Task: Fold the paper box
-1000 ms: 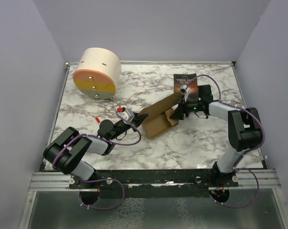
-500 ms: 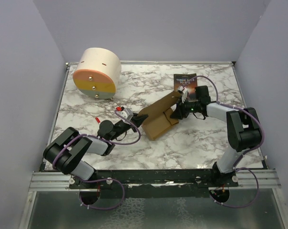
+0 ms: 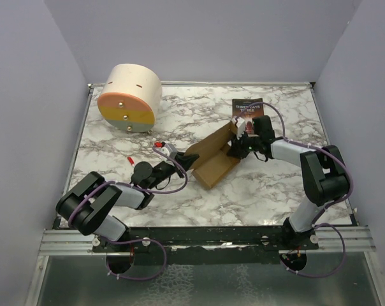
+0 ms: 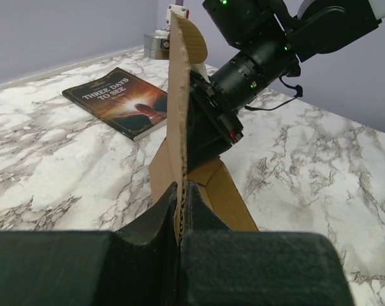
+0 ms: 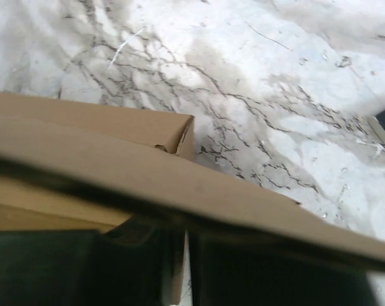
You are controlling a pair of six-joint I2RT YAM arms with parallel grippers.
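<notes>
Left gripper [image 4: 180,194] is clamped tight on the box [image 3: 213,167], on its upright panel. Right gripper [image 3: 236,148] is at the far side, and it's closing on a wall of the box.

Marble table [image 3: 269,191]: book [image 3: 246,109], cream cylinder [image 3: 129,95], paper box [image 3: 211,162]

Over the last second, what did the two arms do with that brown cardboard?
The right tool moved left, in against the paper box. It pushed the loose side flap inward and closed onto a cardboard wall. The left tool stayed clamped on the upright edge of the sheet. The book and the cream cylinder did not move.
</notes>
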